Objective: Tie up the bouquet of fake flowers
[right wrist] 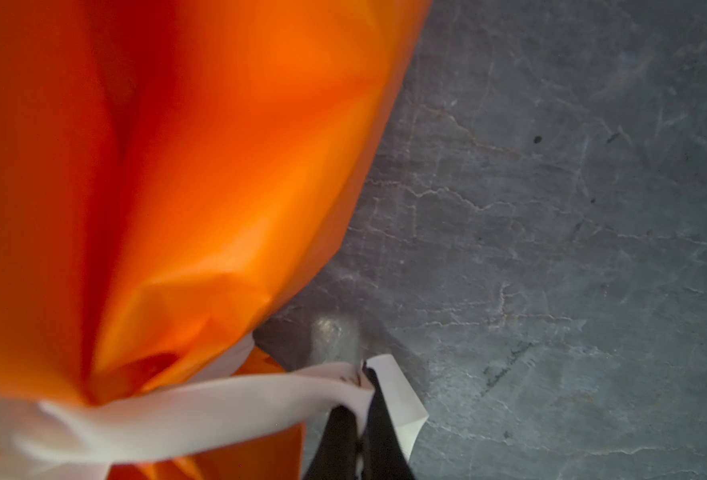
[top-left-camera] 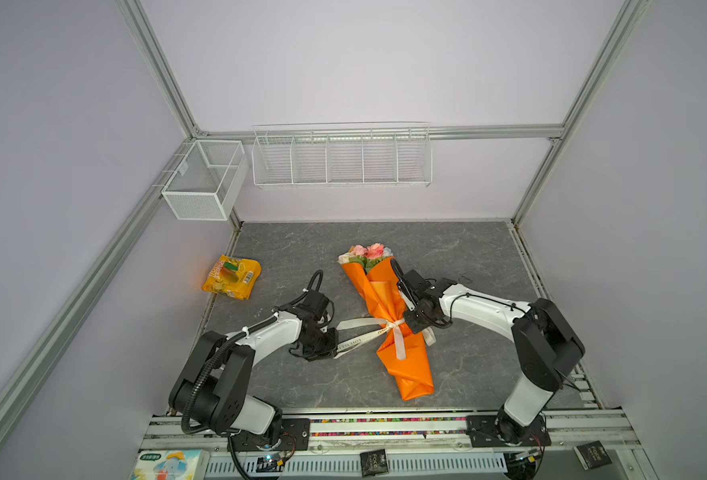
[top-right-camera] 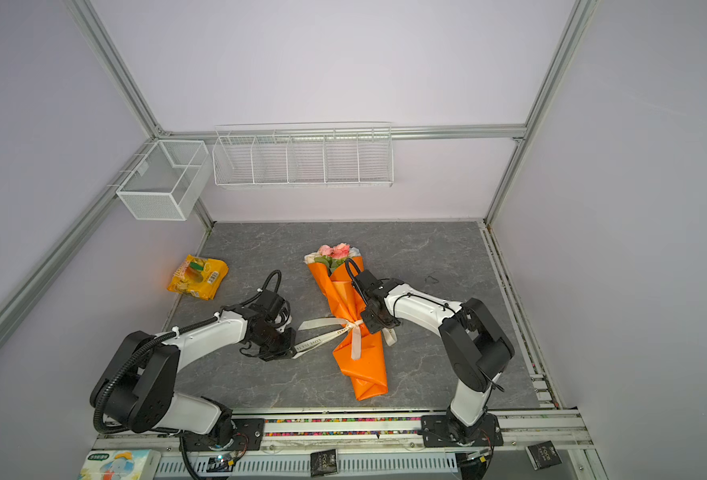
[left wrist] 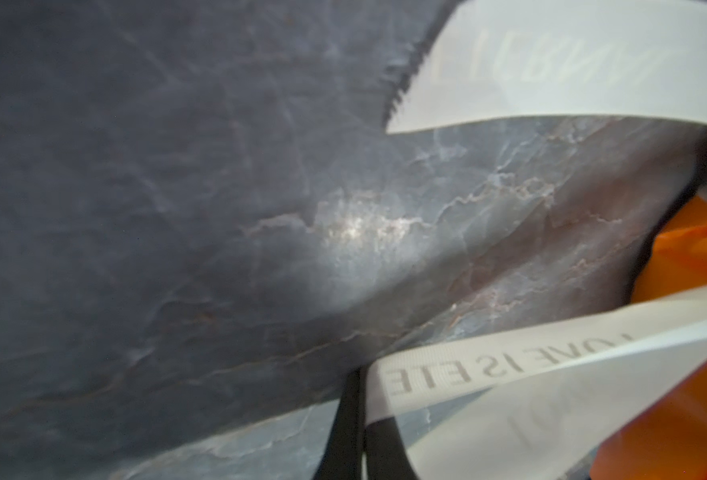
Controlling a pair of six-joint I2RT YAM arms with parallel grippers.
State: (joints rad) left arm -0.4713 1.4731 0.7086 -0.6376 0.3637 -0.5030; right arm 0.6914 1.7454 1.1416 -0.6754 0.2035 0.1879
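The bouquet (top-left-camera: 379, 291) lies on the table (top-left-camera: 302, 374), flowers toward the back, ribbon (top-left-camera: 360, 330) knotted round its waist. The left gripper (left wrist: 362, 390) is clenched on 1 ribbon tail beside it; the right gripper (right wrist: 362, 399) pinches another.

**Grey stone-look tabletop w/ wrapped bouquet & snack bag**

Dark grey tabletop (top-left-camera: 302, 249) w/ pale veins, seen from above in both top views. The bouquet of fake flowers (top-left-camera: 385, 299) lies flat near the middle in orange paper. Pink & cream blooms point to the far edge, the wrap's folded tail to the near edge. A cream printed ribbon (top-left-camera: 352, 343) is tied round the wrap's narrow waist. One end lies over the paper. Other strands run out to view-left; can't tell if they touch the tabletop. A yellow snack bag (top-left-camera: 232, 277) lies flat at the left edge, well apart from the bouquet. Tiny dark speck right of the blooms, too small to ID.
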